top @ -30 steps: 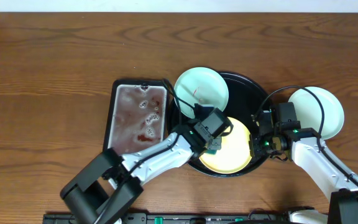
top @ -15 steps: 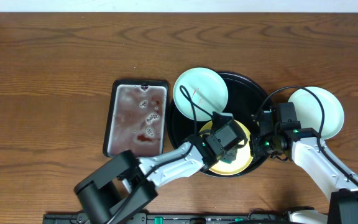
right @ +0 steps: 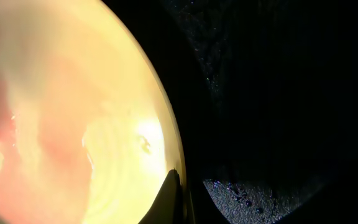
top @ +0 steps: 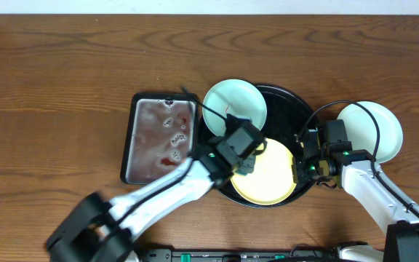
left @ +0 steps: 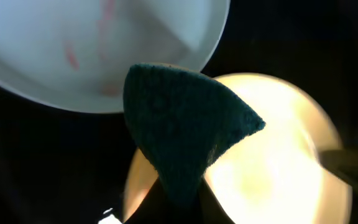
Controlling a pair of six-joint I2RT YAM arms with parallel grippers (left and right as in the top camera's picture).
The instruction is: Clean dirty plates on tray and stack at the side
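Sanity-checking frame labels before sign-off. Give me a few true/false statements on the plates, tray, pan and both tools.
1. The yellow plate lies on the tray. True.
2. Both pale plates lie inside the tray. False: the right-hand pale plate sits on the table; the left-hand pale plate overlaps the tray's rim.
3. The left tool holds a dark green cloth. True.
4. The other tool hangs open. False: the right tool is shut on the yellow plate's rim.
5. The metal dish is clean. False: the pan holds reddish stains.
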